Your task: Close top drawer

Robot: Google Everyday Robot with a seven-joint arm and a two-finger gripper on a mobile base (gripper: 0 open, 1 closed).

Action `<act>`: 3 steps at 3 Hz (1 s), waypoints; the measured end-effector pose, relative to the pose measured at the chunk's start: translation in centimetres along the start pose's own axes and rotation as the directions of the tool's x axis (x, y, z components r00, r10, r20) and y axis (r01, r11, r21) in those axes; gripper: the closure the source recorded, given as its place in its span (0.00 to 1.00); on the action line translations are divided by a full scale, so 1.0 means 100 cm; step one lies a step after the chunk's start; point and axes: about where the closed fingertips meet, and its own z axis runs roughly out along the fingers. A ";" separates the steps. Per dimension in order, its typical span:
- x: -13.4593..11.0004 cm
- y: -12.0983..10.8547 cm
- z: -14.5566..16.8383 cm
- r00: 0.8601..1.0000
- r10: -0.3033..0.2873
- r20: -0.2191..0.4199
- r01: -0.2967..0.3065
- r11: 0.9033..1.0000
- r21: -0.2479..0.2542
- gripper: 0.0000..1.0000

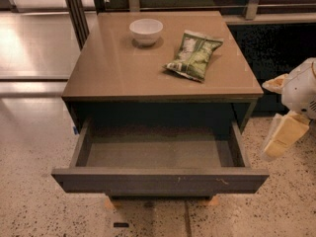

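Observation:
The top drawer (160,180) of a small brown cabinet is pulled far out. Its dark grey-purple flat front faces me, with small pale scratches right of centre. Its grey inside is bare. My gripper (282,132) is at the right edge of the camera view, pale yellow below a white arm part. It hangs beside the cabinet's right side, higher than the open drawer and apart from it, and holds nothing that I can see.
On the cabinet top (113,73) stand a white bowl (146,31) at the back and a green chip bag (194,55) to its right. The speckled floor (39,211) surrounds the cabinet. A metal post (76,11) stands at the back left.

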 end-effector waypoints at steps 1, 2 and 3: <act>0.022 -0.005 0.088 0.985 0.097 0.143 -0.089 0.994 -0.063 0.00; 0.027 -0.028 0.122 0.970 0.139 0.202 -0.135 0.990 -0.029 0.11; 0.027 -0.029 0.122 0.970 0.138 0.201 -0.135 0.990 -0.027 0.35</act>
